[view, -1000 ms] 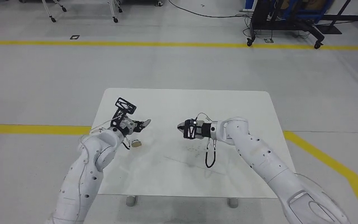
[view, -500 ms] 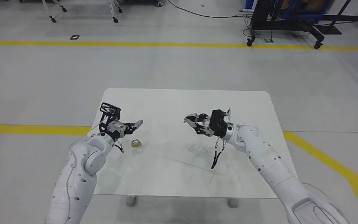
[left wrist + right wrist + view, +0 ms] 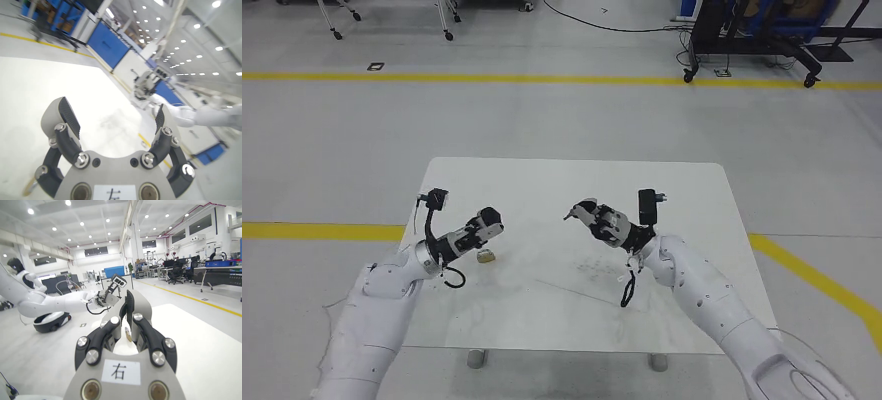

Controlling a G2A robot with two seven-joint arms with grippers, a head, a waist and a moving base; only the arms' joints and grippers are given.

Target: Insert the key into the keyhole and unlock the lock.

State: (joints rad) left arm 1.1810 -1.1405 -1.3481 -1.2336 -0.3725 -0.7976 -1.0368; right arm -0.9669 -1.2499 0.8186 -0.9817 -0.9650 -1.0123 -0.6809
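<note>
Both my end effectors hover over the white desk (image 3: 642, 190), with the lock (image 3: 485, 256) lying on it.
My left end effector (image 3: 113, 117) gapes wide and is empty. My right end effector (image 3: 126, 300) is clenched, and I cannot make out whether a key is pinched there. The brass lock sits near my left one, untouched. Beyond the desk is a grey floor (image 3: 542, 130) with yellow lines (image 3: 542, 77).

White rectangular surface (image 3: 682, 190) with rounded corners. Small brass lock (image 3: 485, 256) lying flat on it, toward the left edge and well inside the near edge. Faint grey scuff marks (image 3: 594, 266) near centre.
</note>
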